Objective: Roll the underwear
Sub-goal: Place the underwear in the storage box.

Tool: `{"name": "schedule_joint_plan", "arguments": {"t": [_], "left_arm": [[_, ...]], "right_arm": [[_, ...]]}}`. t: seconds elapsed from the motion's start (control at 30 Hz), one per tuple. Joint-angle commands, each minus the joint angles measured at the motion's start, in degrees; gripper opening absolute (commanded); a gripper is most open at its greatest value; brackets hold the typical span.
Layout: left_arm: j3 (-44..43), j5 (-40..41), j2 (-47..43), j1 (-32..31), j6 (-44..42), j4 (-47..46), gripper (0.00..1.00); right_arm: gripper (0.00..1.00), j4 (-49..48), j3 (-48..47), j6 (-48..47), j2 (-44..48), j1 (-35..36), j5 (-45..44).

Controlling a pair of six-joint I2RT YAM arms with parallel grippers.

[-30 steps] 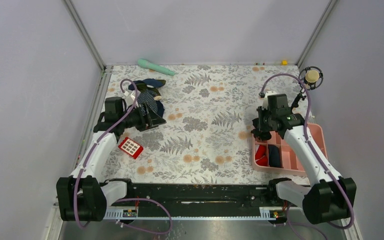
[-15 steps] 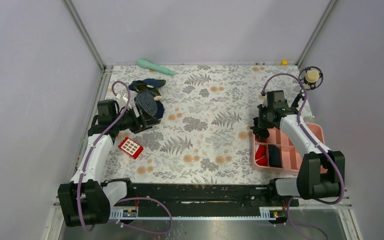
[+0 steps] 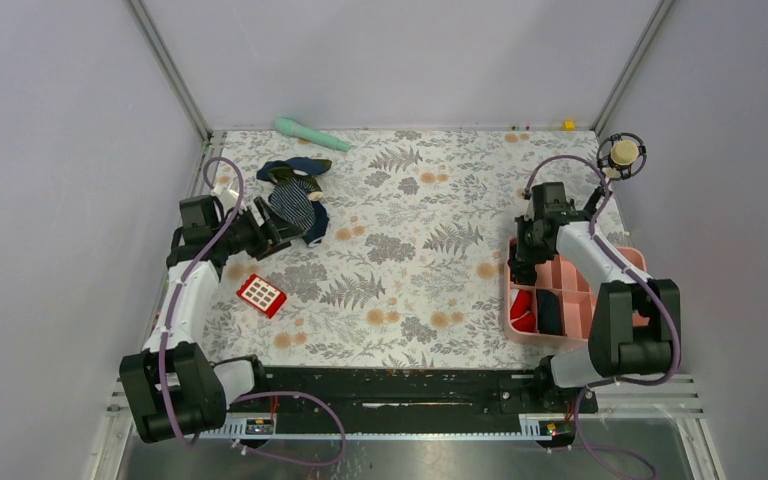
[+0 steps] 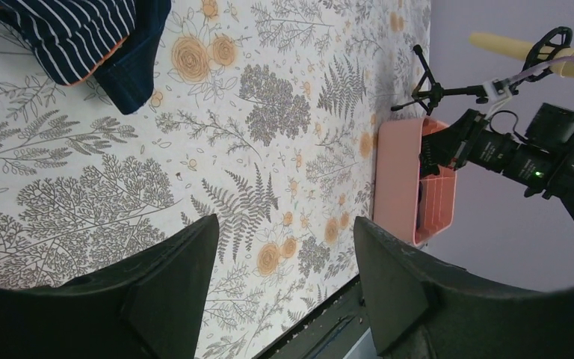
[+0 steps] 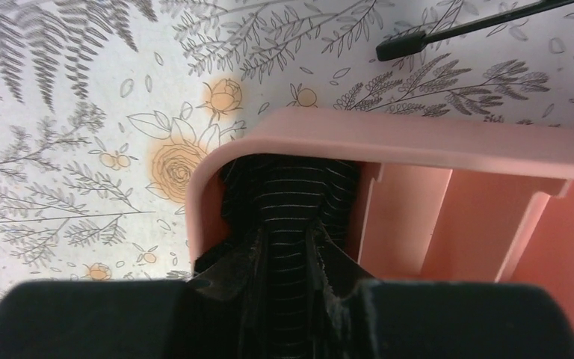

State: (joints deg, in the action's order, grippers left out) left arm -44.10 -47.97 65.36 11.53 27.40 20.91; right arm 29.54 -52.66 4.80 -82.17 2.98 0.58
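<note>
The underwear [image 5: 291, 187] is black soft fabric with faint thin lines, bunched in the corner compartment of the pink tray [image 5: 418, 138]. My right gripper [image 5: 288, 262] reaches into that compartment, and its jaws are closed on a fold of the fabric. In the top view the right gripper [image 3: 518, 268] is at the tray's [image 3: 572, 340] far-left corner and hides the underwear. My left gripper [image 3: 278, 230] is open and empty, just beside the navy striped garment [image 3: 295, 200]. In the left wrist view it [image 4: 284, 284] hovers over bare tablecloth.
A red keypad [image 3: 262, 294] lies near the left arm. A mint green handle [image 3: 310, 133] lies at the back. A small microphone stand [image 3: 620, 152] stands behind the tray. A red roll [image 3: 522, 308] and a dark roll [image 3: 550, 312] sit in the tray's near compartments.
My left arm has drawn back to the left, away from the navy garment. My right arm has folded in and the gripper has settled lower into the tray's corner compartment.
</note>
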Motion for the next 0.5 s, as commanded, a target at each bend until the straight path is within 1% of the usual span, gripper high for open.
{"name": "schedule_joint_plan", "arguments": {"t": [0.0, 0.2, 0.3, 0.37, 0.43, 0.47], "left_arm": [[-2.6, -1.6, -0.2, 0.5, -1.1, -1.2, 0.67], [-0.1, -1.6, -1.4, 0.5, -0.8, -1.4, 0.67], [0.4, -1.8, -1.5, 0.5, -0.8, -1.5, 0.68], [0.5, -1.7, -1.6, 0.5, -0.8, -1.6, 0.68], [0.7, -1.6, -1.9, 0.5, -0.8, -1.9, 0.68], [0.7, -1.5, -1.9, 0.5, -0.8, -1.9, 0.68]], "right_arm": [[0.00, 3.9, -0.2, -2.9, -3.9, -0.8, -4.3], [0.00, 0.4, -1.6, -1.9, -7.3, -0.8, -3.4], [0.00, -1.7, -1.7, -3.7, -8.6, -0.8, -2.5], [0.00, -3.2, -1.3, -4.4, -9.3, -0.8, -3.7], [0.05, -5.5, 0.3, -6.7, -9.2, -0.8, -3.5], [0.10, -6.6, 1.0, -6.9, -9.1, -0.8, -2.7]]}}
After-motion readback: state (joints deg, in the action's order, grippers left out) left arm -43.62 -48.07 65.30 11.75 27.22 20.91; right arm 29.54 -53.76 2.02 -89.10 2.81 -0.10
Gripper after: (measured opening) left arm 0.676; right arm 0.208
